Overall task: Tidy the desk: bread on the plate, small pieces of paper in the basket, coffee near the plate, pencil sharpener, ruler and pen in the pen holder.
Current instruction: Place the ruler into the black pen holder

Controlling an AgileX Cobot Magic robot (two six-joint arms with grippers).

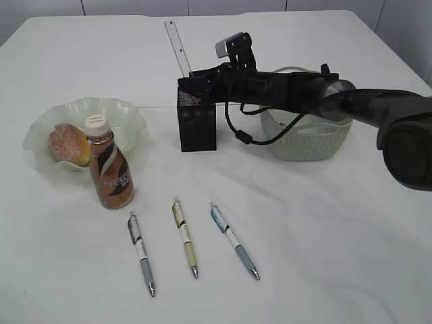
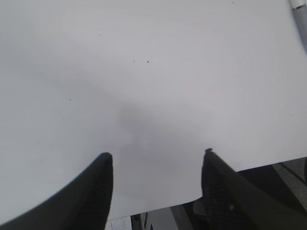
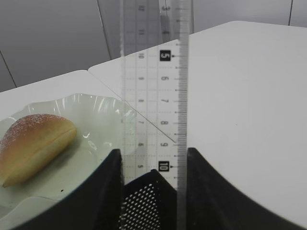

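The clear ruler (image 1: 177, 44) stands upright in the black mesh pen holder (image 1: 197, 121). My right gripper (image 1: 201, 75) reaches across above the holder and its jaws (image 3: 153, 152) are closed on the ruler's (image 3: 153, 96) two edges over the holder's rim (image 3: 144, 201). The bread (image 1: 67, 144) lies on the pale green plate (image 1: 121, 111). The coffee bottle (image 1: 110, 169) stands in front of the plate. Three pens (image 1: 141, 251) (image 1: 185, 236) (image 1: 233, 239) lie at the front. My left gripper (image 2: 157, 153) is open and empty over bare table. No pencil sharpener or paper pieces show.
The pale basket (image 1: 310, 138) stands right of the pen holder, partly behind my right arm. A cable hangs from the arm between them. The left wrist view shows the table's near edge and a pen end (image 2: 300, 14) at top right.
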